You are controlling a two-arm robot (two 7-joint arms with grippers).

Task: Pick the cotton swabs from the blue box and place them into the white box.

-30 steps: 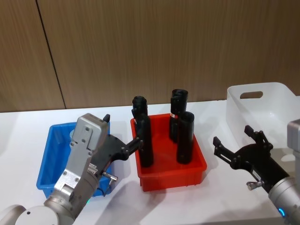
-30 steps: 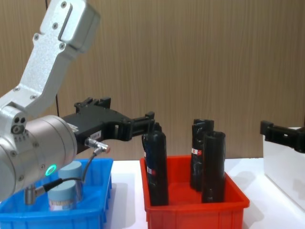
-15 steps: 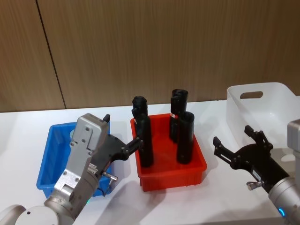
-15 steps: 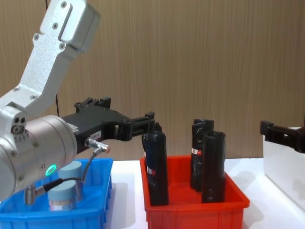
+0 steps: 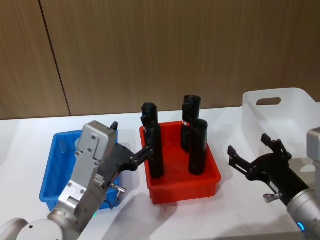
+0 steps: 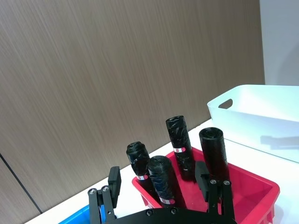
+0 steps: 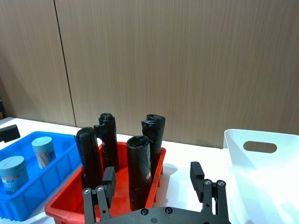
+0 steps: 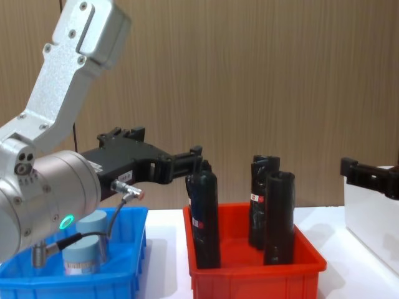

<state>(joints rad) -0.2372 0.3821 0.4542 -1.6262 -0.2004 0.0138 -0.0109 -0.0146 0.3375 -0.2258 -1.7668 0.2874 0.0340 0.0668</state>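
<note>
Left gripper [image 5: 131,139] hangs with its fingers spread wide and nothing between them, over the right edge of the blue box [image 5: 51,166] and reaching toward the red bin [image 5: 185,192]. Its nearer finger overlaps the leftmost of the black cylinders [image 5: 197,147] in the head view; whether they touch I cannot tell. The right gripper [image 5: 247,145] is parted too and empty, above the white table [image 5: 25,150] between the red bin and the white box [image 5: 255,122], just in front of the white box. The three bins stand in a row: blue on the robot's left, red in the middle, white on the right.

From the chest, the left gripper juts out level above the blue box, its fingertip beside the top of the nearest cylinder. One jar of the cotton swabs [image 8: 83,249] stands upright in the blue box, below the arm and partly behind its cable. One dark finger of the right gripper comes in at the right edge, next to the white box.

On the left wrist camera, the right finger overlaps the red bin with its four upright cylinders, which lie well beyond the fingertips, with the white box farther off.

On the right wrist camera, the left finger overlaps the red bin. Two jars of cotton swabs stand upright in the blue box, a little apart from each other, and the white box sits at the other side.
</note>
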